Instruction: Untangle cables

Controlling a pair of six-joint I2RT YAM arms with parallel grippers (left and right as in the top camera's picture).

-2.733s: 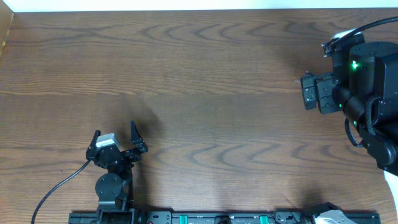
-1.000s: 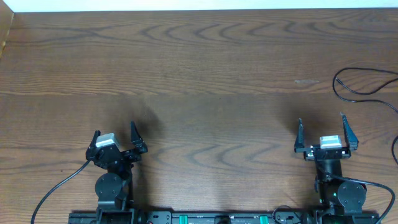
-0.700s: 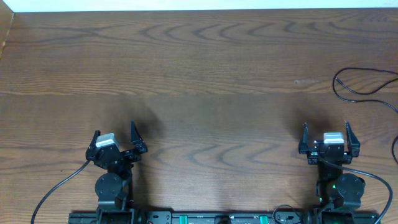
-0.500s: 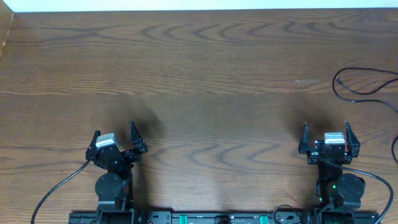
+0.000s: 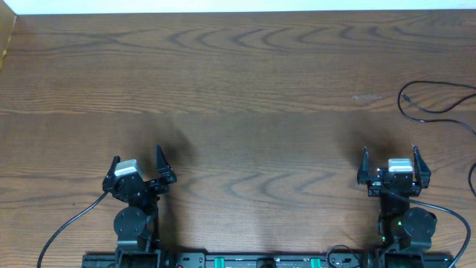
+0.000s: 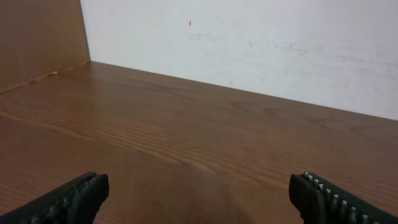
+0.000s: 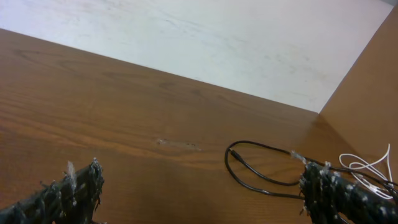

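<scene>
A black cable (image 5: 401,100) lies in an open loop at the table's right edge, running out of the overhead view. The right wrist view shows the same black cable (image 7: 226,160) with a small plug end, and a thin white cable (image 7: 364,167) looped beside it near the right side wall. My right gripper (image 5: 390,152) stands open near the front edge, a short way in front of the black loop, with nothing between its fingers (image 7: 202,186). At the front left my left gripper (image 5: 137,158) is open too, with only bare wood ahead of it (image 6: 199,190).
A white wall runs along the table's far side. Wooden side boards rise at the left (image 6: 37,37) and right (image 7: 373,81). The arms' mounting rail (image 5: 260,261) lines the front edge, and an arm wire (image 5: 74,222) trails from the left gripper.
The right arm has come back from the table's right edge to its place at the front, uncovering the black cable loop. It has been still for the last half second. The left arm has not moved.
</scene>
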